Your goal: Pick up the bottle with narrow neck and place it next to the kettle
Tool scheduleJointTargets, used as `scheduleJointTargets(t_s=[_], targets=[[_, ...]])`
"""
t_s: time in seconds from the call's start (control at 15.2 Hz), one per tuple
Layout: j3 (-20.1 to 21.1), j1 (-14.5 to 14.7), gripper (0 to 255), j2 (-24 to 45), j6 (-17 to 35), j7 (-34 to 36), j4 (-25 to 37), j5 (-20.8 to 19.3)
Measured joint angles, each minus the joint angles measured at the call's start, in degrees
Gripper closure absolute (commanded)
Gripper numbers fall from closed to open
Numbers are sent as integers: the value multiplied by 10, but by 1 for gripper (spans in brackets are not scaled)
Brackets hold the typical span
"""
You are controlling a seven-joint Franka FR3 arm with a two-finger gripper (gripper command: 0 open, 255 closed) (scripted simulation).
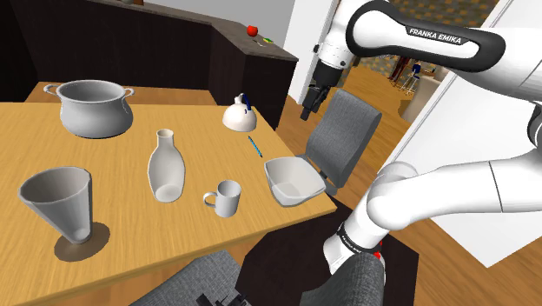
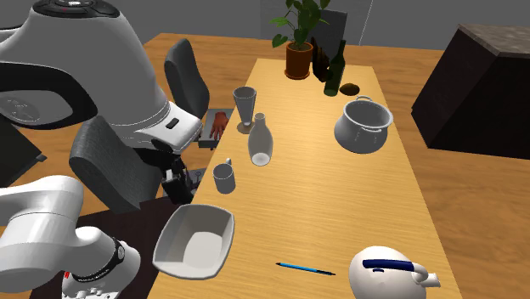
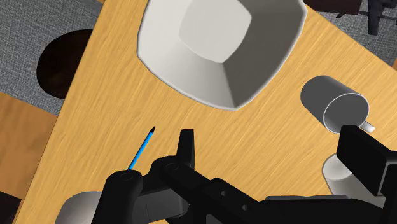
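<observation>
The gripper (image 1: 311, 106) hangs right of centre at the top of the shoulder view, high over the bowl (image 1: 294, 180) end of the table (image 1: 200, 148), fingers wide apart and holding nothing. The bottle (image 1: 166, 165) stands upright left of centre, well apart from the kettle (image 1: 239, 114). I'd call this the approach. Next it must cross past the mug (image 1: 227, 198), drop around the bottle's neck and close.

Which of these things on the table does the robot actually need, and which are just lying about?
Needed: narrow-necked bottle, kettle, open gripper.
Lying about: pot, mug, bowl, blue pen, flared cup.
</observation>
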Motion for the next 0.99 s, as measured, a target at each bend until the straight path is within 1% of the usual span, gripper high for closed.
scheduleJointTargets(t_s=[0.13, 0.26, 0.53, 0.73, 0.99], targets=[[5, 2, 0, 6, 3, 5, 4, 3], [21, 10, 0, 28, 20, 24, 9, 15], [58, 27, 0, 83, 59, 66, 26, 36], [84, 37, 0, 141, 94, 97, 51, 48], [119, 49, 0, 203, 125, 140, 85, 58]])
